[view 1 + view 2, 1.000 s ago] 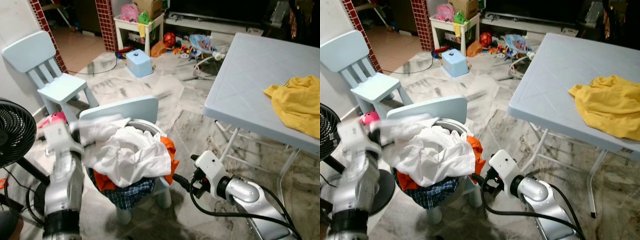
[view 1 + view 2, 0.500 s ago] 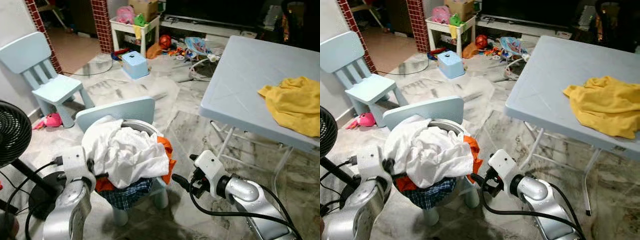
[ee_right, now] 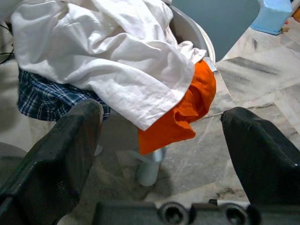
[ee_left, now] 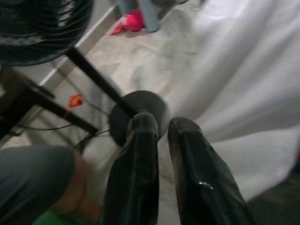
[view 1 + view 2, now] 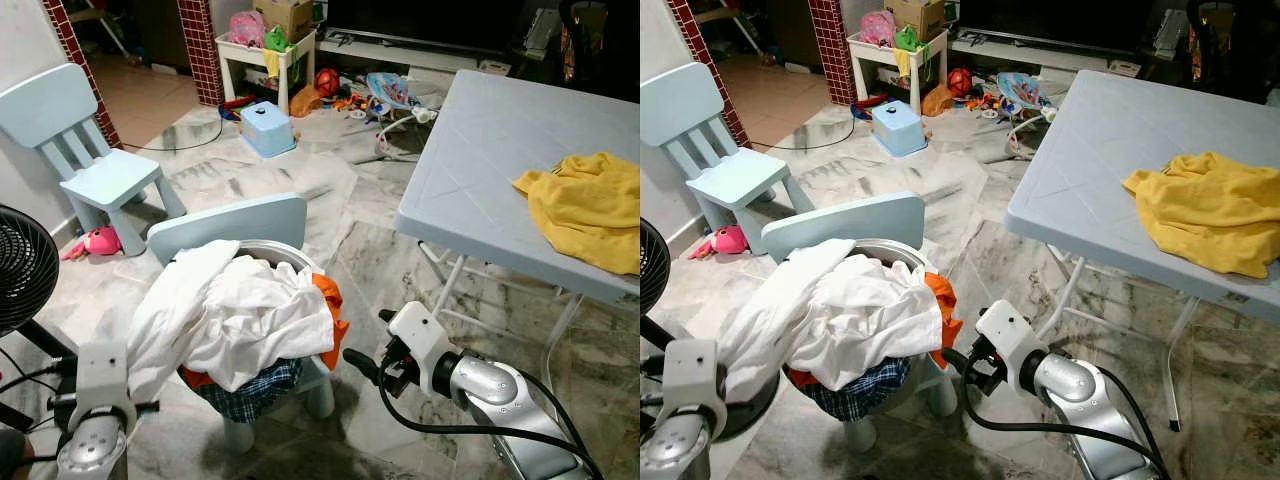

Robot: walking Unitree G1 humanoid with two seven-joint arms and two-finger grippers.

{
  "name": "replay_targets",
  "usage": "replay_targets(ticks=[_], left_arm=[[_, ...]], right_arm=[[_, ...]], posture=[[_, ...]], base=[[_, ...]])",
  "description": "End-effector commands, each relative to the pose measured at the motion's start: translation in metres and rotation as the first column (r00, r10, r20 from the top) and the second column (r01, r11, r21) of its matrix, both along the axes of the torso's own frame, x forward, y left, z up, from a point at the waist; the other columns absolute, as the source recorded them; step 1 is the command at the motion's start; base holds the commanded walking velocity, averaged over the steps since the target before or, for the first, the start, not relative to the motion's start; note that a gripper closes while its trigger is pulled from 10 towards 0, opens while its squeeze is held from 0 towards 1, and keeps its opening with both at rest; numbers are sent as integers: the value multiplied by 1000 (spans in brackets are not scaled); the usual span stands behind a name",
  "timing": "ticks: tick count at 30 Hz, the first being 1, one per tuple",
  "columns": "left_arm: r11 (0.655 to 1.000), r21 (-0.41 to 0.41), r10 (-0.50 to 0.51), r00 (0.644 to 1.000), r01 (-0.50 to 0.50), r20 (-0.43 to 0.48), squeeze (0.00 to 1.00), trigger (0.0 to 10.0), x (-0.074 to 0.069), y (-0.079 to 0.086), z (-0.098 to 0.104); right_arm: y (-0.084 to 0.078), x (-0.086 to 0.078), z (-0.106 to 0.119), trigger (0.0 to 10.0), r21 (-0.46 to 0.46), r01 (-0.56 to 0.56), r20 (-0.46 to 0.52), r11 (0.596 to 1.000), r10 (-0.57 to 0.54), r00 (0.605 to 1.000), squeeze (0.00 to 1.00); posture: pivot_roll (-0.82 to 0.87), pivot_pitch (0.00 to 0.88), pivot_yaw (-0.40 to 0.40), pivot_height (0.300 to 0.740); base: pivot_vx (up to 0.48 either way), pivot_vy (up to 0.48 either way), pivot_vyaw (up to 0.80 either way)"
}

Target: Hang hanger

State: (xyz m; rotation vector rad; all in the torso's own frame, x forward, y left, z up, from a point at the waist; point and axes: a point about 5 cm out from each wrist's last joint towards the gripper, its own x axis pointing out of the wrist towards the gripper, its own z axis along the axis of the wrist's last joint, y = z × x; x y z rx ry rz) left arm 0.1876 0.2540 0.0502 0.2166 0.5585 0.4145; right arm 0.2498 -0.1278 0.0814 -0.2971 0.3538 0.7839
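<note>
1. On the small chair, a basin (image 3: 197,37) holds a white garment (image 5: 240,315) over orange and plaid cloth; I see no hanger.
2. The left hand (image 4: 161,140), fingers closed on nothing, sits low beside the draped white cloth.
3. The right hand (image 3: 164,140), fingers spread wide, faces the pile.
4. Risk: a blind reach could snag the loose cloth and drag the pile off.

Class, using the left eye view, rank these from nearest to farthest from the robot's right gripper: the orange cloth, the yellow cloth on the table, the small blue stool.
1. orange cloth, just to the left of the right gripper, on the laundry pile.
2. yellow cloth, to the right on the table.
3. small blue stool, far ahead on the floor.
</note>
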Motion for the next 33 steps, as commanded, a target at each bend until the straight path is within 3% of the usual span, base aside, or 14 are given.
replay_targets(ticks=[1,3,7,9,13,16,19,21,24,26,33], left_arm=[[997,69,-20,999,17,33,1000,10000,2,3,7],[987,134,-99,993,90,65,1000,10000,7,-2,14],[974,139,-186,982,179,33,1000,10000,2,-13,8],[960,179,-227,973,214,52,1000,10000,2,-16,13],[934,239,-312,933,266,181,1000,10000,21,-30,37],[923,217,-370,891,319,263,1000,10000,39,-47,51],[933,95,-358,873,347,332,1000,10000,62,-62,59],[934,75,-353,874,349,335,1000,10000,64,-64,58],[896,-48,-409,861,442,302,1000,10000,82,-86,47],[898,-142,-367,887,416,280,1000,10000,87,-92,38],[931,-247,-234,959,268,162,1000,10000,87,-80,15]], right_arm=[[-1,1,0,10000,-14,-6,2,1000,6,1000,0],[-2,2,0,10000,-15,-6,2,1000,6,1000,0],[0,1,-1,10000,-13,-10,1,1000,10,1000,0],[1,1,-1,10000,-12,-12,2,1000,12,1000,0],[1,1,-2,10000,-11,-12,1,1000,12,1000,0],[2,1,-2,10000,-9,-17,1,1000,17,1000,0],[4,2,-1,10000,-6,-20,4,1000,20,1000,0],[4,2,-1,10000,-6,-20,5,1000,20,1000,0],[4,2,-1,10000,-7,-20,7,1000,20,1000,0],[3,-1,-1,10000,-9,-19,5,1000,19,1000,0],[0,-4,-2,10000,-15,-10,1,1000,10,1000,0]], posture=[[-51,47,-17,740],[-49,50,-16,740],[-48,51,-15,740],[-48,51,-15,740],[-40,53,-20,740],[-41,51,-24,740],[-46,50,-24,740],[-46,50,-24,740],[-57,48,-21,740],[-75,48,-14,740],[-82,54,-5,740]], base=[[0,0,0],[0,0,0],[0,0,0],[0,0,0],[0,0,0],[0,0,0],[0,0,0],[0,0,0],[0,0,0],[0,0,0],[0,0,0]])
